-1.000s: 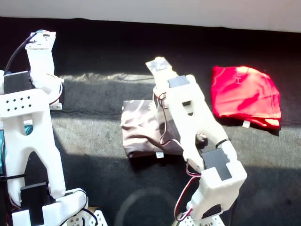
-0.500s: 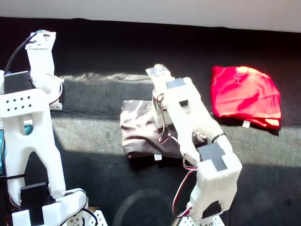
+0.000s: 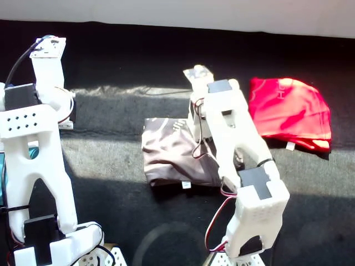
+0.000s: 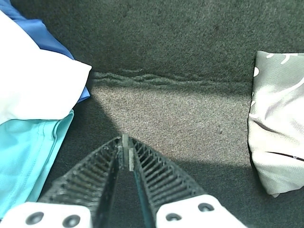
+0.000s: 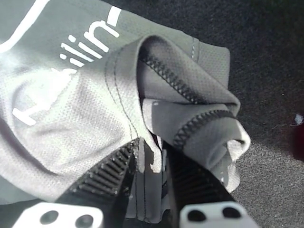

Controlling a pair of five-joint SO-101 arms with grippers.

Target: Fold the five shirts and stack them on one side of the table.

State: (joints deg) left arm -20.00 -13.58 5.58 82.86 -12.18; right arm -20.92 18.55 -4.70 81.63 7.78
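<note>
While the left gripper (image 4: 125,151) hangs over the dark tabletop (image 4: 190,118) with fingers pressed together, the right gripper (image 5: 152,152) pinches a fold of the grey shirt (image 3: 166,152) lying mid-table, apart from the red shirt (image 3: 288,113).

Bare table (image 3: 111,119) stretches between the left arm (image 3: 33,144) and the grey shirt (image 3: 166,152), wide enough for a gripper to pass. The right arm (image 3: 233,138) lies over the grey shirt's right side and fills most of the gap to the red shirt (image 3: 288,113). Just beside the left gripper (image 4: 126,152), a pile of shirts (image 4: 33,95), white, blue and cyan, blocks that side, seemingly reaching the table's edge.
</note>
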